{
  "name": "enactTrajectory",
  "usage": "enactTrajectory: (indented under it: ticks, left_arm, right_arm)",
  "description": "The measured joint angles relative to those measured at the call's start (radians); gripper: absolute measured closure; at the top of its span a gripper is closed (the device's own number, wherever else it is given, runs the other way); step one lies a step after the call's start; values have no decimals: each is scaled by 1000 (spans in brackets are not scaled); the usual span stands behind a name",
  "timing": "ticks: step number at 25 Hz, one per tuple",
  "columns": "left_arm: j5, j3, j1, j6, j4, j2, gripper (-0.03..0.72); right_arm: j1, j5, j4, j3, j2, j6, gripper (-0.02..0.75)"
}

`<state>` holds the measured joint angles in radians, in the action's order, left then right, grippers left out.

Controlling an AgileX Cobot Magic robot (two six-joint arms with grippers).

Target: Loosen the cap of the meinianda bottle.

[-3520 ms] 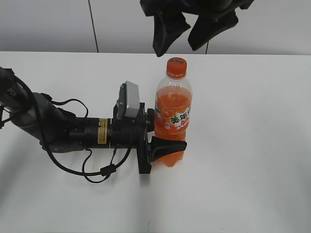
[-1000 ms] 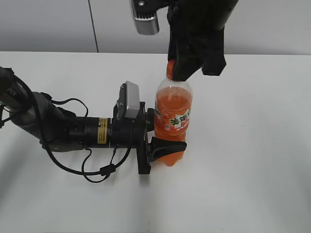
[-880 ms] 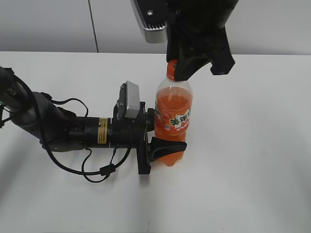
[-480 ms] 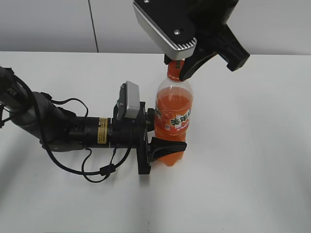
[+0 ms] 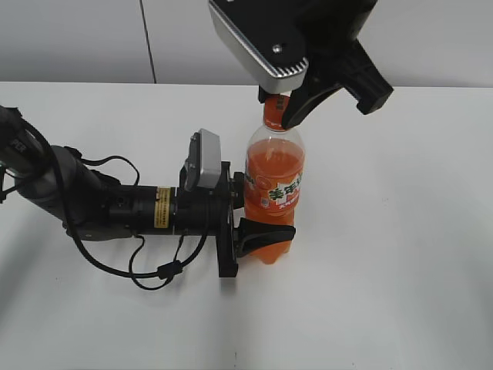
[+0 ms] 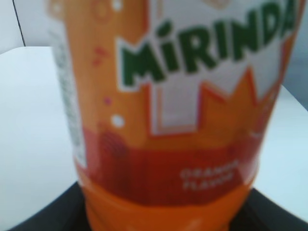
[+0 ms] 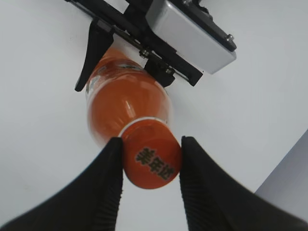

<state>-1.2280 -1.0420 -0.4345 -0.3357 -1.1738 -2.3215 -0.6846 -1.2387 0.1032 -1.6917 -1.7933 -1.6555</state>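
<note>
Left arm lies along the white table [image 5: 400, 254], its left gripper [image 5: 248, 206] clamped on the lower body of the meinianda bottle [image 5: 274, 193], one finger on the near side and one on the far side. The left wrist view is filled by the bottle's orange, white and green label [image 6: 192, 72] (lettering reads MIRINDA, blurred at this closeness). Bottle stands upright near the table's middle, held just right of the left wrist camera housing [image 5: 205, 160]. Right gripper [image 7: 150, 161] comes down from above, its two black fingers [image 7: 108, 178] pressed against opposite sides of the cap [image 7: 152, 162], grasping it. Cap sits on the bottle's neck, orange with dark characters on top.
</note>
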Motion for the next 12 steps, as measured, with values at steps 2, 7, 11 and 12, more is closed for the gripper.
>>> enactTrajectory:
  ticks: [2,7,11,12]
  left_arm:
    - [0,0,0,1,-1,0,294]
    - [2,0,0,-4,2,0,294]
    - [4,0,0,-4,2,0,294]
    - [4,0,0,-4,2,0,294]
  right_arm:
    - [0,0,2,0,0,19,468]
    - [0,8,22,0,0,112,290]
    - [0,8,24,0,2,171,221]
    - [0,9,27,0,8,188,217]
